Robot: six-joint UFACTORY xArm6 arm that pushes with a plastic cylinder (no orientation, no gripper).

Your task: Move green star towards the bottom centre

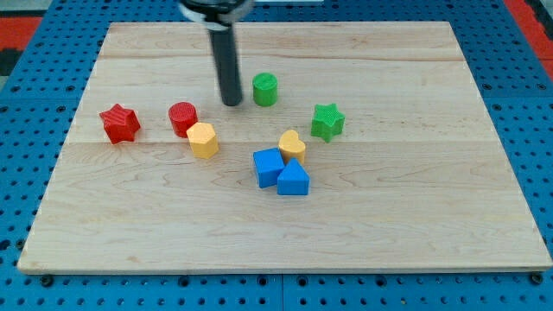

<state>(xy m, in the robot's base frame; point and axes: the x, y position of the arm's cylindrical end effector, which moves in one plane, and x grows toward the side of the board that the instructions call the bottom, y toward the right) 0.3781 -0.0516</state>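
Observation:
The green star (327, 121) lies on the wooden board (415, 225) right of centre, in the upper half. My tip (232, 103) rests on the board well to the star's left and a little higher, just left of the green cylinder (265, 89). The cylinder sits between my tip and the star. My tip touches no block.
A yellow heart (293, 145), a blue cube (269, 167) and a blue triangular block (294, 180) cluster below and left of the star. A red cylinder (183, 117), a yellow hexagon (203, 140) and a red star (119, 123) lie at the left.

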